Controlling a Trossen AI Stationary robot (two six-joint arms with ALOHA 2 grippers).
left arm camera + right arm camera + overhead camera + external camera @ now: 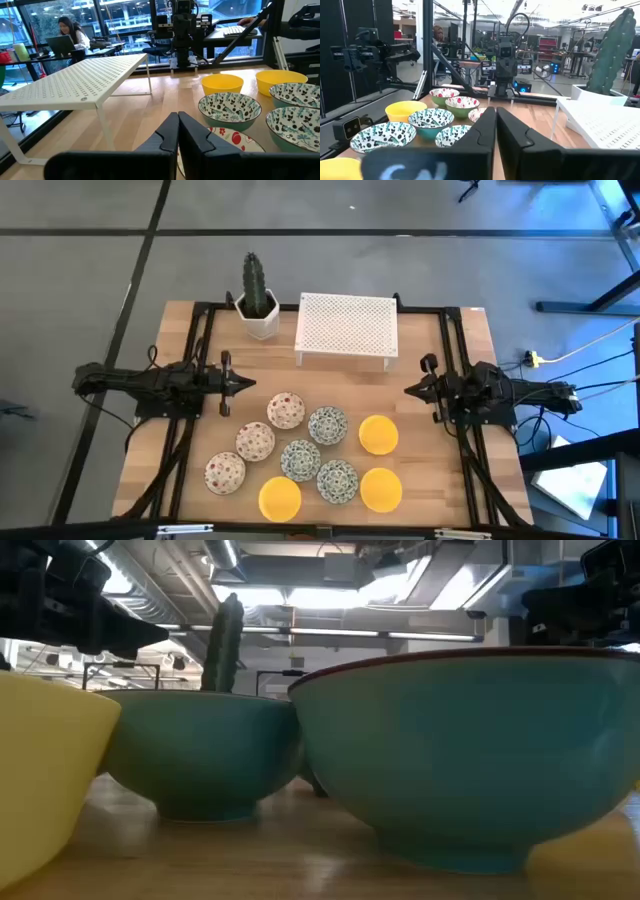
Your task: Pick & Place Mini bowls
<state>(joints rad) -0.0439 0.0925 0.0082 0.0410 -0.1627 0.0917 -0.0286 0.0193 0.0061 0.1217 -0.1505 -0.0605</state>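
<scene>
Nine mini bowls sit base-down in a cluster on the near half of the table: three red-speckled ones [254, 442], three blue-green patterned ones [327, 425] and three yellow ones [378, 434]. My left gripper [248, 385] hovers shut at the table's left, just left of the far red-speckled bowl [285, 410]; in the left wrist view the gripper [178, 131] points across the bowls [229, 107]. My right gripper [408, 390] is shut at the table's right, beyond the far yellow bowl. Its wrist view shows the gripper [495, 125] facing the bowls [431, 120].
A white perforated rack [347, 327] stands on its legs at the table's far middle. A cactus in a white pot [257, 305] sits at the far left beside it. Bare wood lies between rack and bowls [340, 385]. A person sits in the room beyond [70, 35].
</scene>
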